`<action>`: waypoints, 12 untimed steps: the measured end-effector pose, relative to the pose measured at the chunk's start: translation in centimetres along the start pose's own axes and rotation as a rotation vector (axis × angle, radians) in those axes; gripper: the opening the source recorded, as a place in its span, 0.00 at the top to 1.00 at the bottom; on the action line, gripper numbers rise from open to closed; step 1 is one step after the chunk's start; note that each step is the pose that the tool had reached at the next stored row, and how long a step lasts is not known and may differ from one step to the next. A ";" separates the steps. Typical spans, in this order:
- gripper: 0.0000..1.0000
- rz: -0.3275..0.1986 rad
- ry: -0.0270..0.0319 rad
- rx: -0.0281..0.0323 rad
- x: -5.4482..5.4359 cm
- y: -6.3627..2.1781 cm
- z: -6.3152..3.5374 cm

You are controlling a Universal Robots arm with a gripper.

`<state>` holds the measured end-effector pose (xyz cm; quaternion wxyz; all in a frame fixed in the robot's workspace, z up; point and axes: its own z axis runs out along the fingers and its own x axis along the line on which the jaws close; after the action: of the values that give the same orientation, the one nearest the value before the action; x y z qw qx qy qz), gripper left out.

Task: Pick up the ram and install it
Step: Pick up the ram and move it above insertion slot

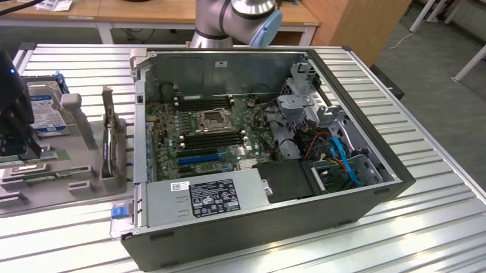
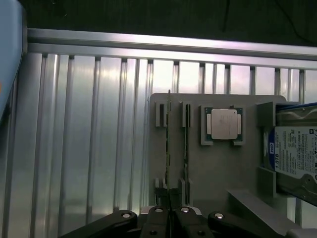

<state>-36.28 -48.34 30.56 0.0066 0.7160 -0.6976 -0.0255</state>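
One green stick stands on edge in the gray holder tray [image 2: 218, 173], and the claw [image 2: 169, 217] holds another one lifted above the tray. That one's the ram [image 2: 169, 144]. Edge-on from the wrist cam it's just a thin line running straight into the gap between the fingertips, which are pinched down narrow on it w/ basically no daylight left. It's raised out of its end slots. The second stick [image 2: 185, 148] sits just beside it, parallel, in the next pair of slots, nothing touching it.

Same tray also has a square silver CPU chip [image 2: 224, 124] in its own pocket next to the sticks. Past that is a hard drive [image 2: 296, 156] w/ a blue-and-white label, held in a raised bracket. Tray sits on the ribbed aluminium desk [image 2: 89, 148].

In the exterior view the arm [image 1: 15, 102] hangs over the tray at the exterior view's left edge, well apart from the open PC case [image 1: 251, 239] in the middle of the desk. Inside, the green motherboard [image 1: 163, 145] lies flat w/ the CPU socket [image 1: 211, 119] in the middle and black memory slots [image 1: 204, 102] on both sides of it. PSU [image 1: 213, 196] w/ its label is at the near end, blue cables [image 1: 345, 159] toward the exterior view's right. So the ram's at the tray, not on the board yet.
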 end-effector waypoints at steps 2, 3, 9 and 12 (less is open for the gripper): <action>0.88 0.000 0.0000 0.0001 0.0 0.02 -0.34; 0.88 0.000 0.0000 0.0001 0.0 0.02 -0.52; 0.88 0.001 0.0000 0.0001 0.0 0.07 -1.60; 0.88 0.002 0.0000 0.0001 -0.1 0.09 -2.01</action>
<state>-36.28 -48.34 32.58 0.0065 0.7155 -0.6981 -0.0255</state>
